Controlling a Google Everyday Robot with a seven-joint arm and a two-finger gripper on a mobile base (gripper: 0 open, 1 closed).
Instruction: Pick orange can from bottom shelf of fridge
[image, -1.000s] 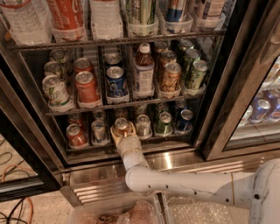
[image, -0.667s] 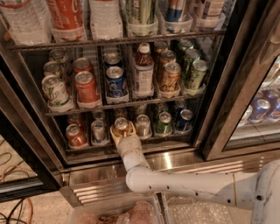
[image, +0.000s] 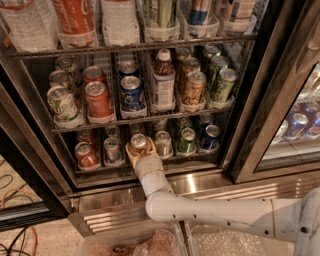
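The fridge (image: 260, 100) stands open in the camera view. On its bottom shelf (image: 95, 169) a row of short cans sits in clear cups. The orange can (image: 138, 142), silver lid up, is third from the left. My gripper (image: 139, 151) reaches in from below on a white arm, with its beige fingers (image: 129, 152) on either side of the orange can, closed around it. The can stands upright in its place in the row. The lower part of the can is hidden by the gripper.
A red can (image: 86, 155) and a silver can (image: 112, 149) stand left of the gripper; silver (image: 163, 142), green (image: 187, 139) and blue (image: 210, 136) cans stand right. The rack above holds taller cans and a bottle (image: 163, 82). The ribbed steel base (image: 210, 186) lies below, and the door frame (image: 252, 130) stands right.
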